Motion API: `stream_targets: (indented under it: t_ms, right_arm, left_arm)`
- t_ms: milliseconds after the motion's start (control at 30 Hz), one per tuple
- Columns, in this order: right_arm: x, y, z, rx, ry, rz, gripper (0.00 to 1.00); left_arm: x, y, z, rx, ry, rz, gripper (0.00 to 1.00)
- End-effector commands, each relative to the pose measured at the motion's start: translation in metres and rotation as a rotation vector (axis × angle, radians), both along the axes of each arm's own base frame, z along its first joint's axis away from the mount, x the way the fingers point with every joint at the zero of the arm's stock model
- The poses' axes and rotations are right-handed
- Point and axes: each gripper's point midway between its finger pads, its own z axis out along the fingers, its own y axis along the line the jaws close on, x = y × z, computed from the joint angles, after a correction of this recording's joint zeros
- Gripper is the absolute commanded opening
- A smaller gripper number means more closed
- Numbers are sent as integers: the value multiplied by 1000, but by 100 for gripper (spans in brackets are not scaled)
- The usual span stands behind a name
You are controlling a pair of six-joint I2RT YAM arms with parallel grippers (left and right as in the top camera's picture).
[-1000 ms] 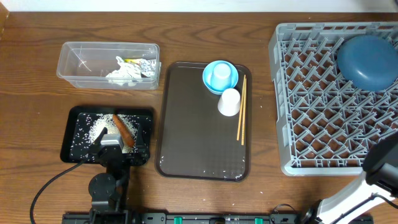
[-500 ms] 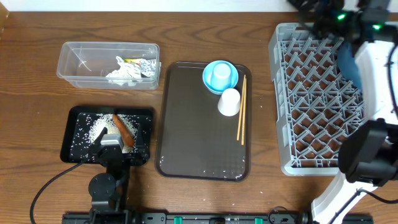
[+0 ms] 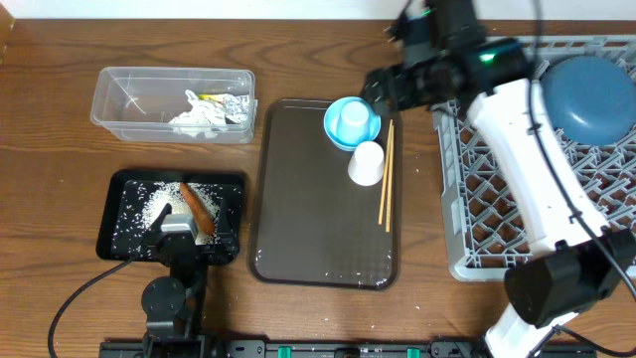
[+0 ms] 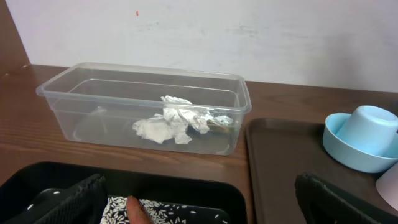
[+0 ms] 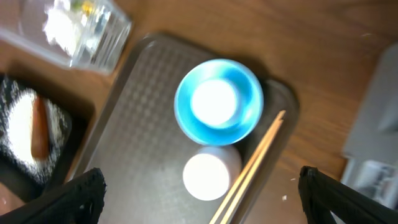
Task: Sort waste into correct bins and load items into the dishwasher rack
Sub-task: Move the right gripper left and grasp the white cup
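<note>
My right gripper [image 3: 382, 88] [image 5: 202, 200] is open and empty, moving high above the light-blue bowl [image 3: 352, 121] [image 5: 217, 102], which has a pale cup upside down in it. The white cup [image 3: 366, 162] [image 5: 211, 174] and the chopsticks [image 3: 386, 175] [image 5: 252, 165] lie on the brown tray beside it. The dark-blue plate [image 3: 588, 96] sits in the grey rack [image 3: 502, 189]. My left gripper [image 3: 191, 237] [image 4: 199, 206] is open over the black tray [image 3: 124, 189], which holds rice [image 3: 157, 206] and the carrot [image 3: 194, 206] [image 4: 137, 213]. The clear tub [image 3: 129, 94] [image 4: 93, 93] holds tissue [image 3: 196, 115] [image 4: 171, 121] and the wrapper [image 3: 232, 107].
The dark brown serving tray [image 3: 308, 219] lies between the black tray and the rack. My right arm [image 3: 532, 169] stretches across the rack's left half. The rack's edge shows at the right of the right wrist view [image 5: 380, 106].
My right arm has swung left from the rack, from the plate's side, across to above the light-blue bowl. The left arm has not moved.
</note>
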Motion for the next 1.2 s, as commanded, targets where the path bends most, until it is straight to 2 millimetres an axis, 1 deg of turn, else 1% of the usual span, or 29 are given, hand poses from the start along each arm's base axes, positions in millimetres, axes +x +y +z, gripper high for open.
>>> stream_targets:
  t_ms: [0, 100, 200, 300, 433, 500, 600, 900, 1100, 1167]
  right_arm:
    - [-13, 6, -20, -127, 6, -2, 96]
    - [-22, 3, -42, -209, 45, -109, 94]
    - [-38, 11, -60, -231, 93, -92, 93]
    - [-49, 10, -77, -244, 143, -112, 92]
    - [-52, 8, -104, -252, 160, -116, 90]
    - [-52, 9, -118, -243, 157, -118, 85]
    - [-50, 10, -131, -229, 149, -133, 83]
    - [-52, 11, -159, -209, 139, -153, 80]
    - [-47, 18, -165, -184, 100, -149, 80]
    - [-46, 20, -165, -177, 89, -146, 77]
  left_arm:
    - [0, 3, -16, 0, 38, 16, 98]
    - [0, 3, -16, 0, 38, 16, 98]
    - [0, 3, -16, 0, 38, 16, 98]
    - [0, 3, -16, 0, 38, 16, 98]
    - [0, 3, -16, 0, 38, 16, 98]
    - [0, 3, -16, 0, 38, 16, 98]
    - [0, 3, -16, 0, 38, 16, 98]
    - [0, 3, -16, 0, 38, 16, 98]
    - [0, 3, -16, 0, 38, 16, 98]
    - [0, 3, -16, 0, 38, 16, 98]
